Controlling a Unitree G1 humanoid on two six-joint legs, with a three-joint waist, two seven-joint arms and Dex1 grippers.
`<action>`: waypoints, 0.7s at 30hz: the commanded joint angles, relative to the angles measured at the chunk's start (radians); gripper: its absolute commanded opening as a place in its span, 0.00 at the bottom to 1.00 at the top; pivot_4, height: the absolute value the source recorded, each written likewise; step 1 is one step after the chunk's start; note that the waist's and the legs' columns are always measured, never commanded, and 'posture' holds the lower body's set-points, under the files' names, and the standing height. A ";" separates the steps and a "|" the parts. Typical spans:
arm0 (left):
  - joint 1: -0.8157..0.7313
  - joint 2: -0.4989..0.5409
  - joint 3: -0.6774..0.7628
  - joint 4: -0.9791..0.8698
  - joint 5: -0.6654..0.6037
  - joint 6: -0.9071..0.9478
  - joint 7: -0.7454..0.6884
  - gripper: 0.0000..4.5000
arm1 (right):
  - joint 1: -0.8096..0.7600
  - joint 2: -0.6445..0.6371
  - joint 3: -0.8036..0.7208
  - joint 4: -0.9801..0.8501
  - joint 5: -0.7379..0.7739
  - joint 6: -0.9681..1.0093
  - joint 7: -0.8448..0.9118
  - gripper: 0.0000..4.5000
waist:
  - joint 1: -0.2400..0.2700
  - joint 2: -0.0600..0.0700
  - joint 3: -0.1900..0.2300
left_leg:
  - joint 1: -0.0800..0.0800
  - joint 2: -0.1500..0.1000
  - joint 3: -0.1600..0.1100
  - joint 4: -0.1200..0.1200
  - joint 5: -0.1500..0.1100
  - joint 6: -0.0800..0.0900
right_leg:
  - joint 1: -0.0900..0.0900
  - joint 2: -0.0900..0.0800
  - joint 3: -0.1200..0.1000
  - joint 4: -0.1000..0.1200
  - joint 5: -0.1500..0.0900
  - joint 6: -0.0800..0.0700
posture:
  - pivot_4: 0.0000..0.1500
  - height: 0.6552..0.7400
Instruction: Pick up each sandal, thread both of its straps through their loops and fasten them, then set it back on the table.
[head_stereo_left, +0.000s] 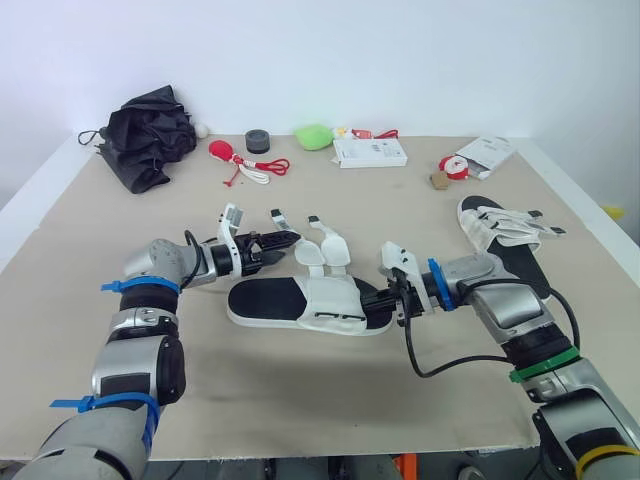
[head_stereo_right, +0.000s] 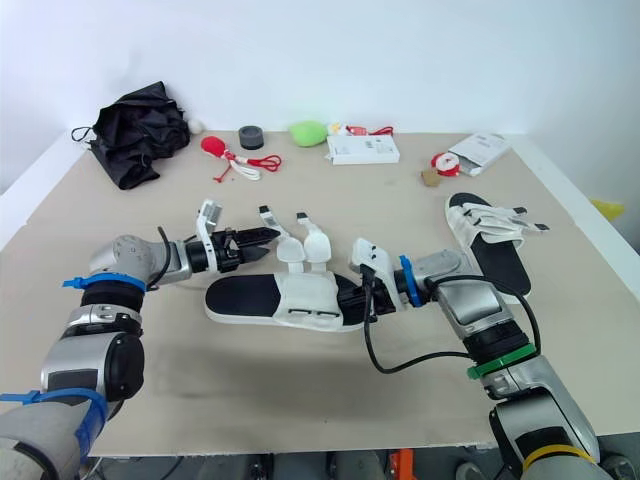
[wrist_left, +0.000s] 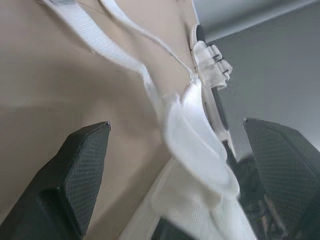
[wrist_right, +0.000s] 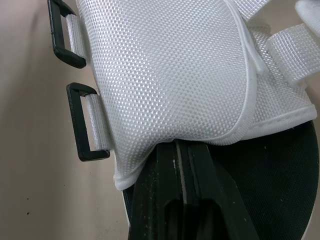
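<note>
Right wrist view shows the right end effector (wrist_right: 182, 190) with its two fingers pressed together, tucked under the white top of the near sandal (head_stereo_left: 270, 300). That sandal lies flat in the middle of the desk (head_stereo_left: 300, 400). Its two straps (head_stereo_left: 333, 248) stick up loose. The left end effector (head_stereo_left: 288, 242) is spread apart right by them. Farther back on the right lies the other sandal (head_stereo_left: 505, 240).

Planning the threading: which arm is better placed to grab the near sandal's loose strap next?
Left. The left pincer is open beside the loose straps, one between its fingers; the right pincer is shut, tucked under the white upper of the sandal.
</note>
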 joint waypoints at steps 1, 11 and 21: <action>-0.038 -0.019 0.038 0.070 0.012 -0.059 0.079 0.98 | 0.043 -0.011 0.038 0.030 -0.050 0.041 -0.022 0.00 | 0.000 0.000 0.000 | 0.000 0.000 0.000 -0.001 0.000 -0.001 | -0.001 0.000 0.000 0.000 0.000 -0.001 | 1.00 1.00; -0.147 -0.102 0.135 0.263 0.014 -0.291 0.220 0.98 | 0.047 -0.003 0.029 0.020 -0.048 0.054 -0.030 0.00 | 0.003 0.000 0.000 | 0.004 0.000 0.001 -0.011 0.005 -0.007 | 0.000 -0.002 -0.002 -0.001 0.000 -0.001 | 1.00 1.00; -0.184 -0.105 0.164 0.336 0.029 -0.409 0.275 0.59 | 0.059 -0.004 0.021 0.010 -0.045 0.061 -0.036 0.00 | 0.002 -0.001 0.000 | 0.004 0.000 0.002 -0.013 0.006 -0.007 | 0.000 -0.001 -0.004 -0.002 -0.002 0.002 | 1.00 1.00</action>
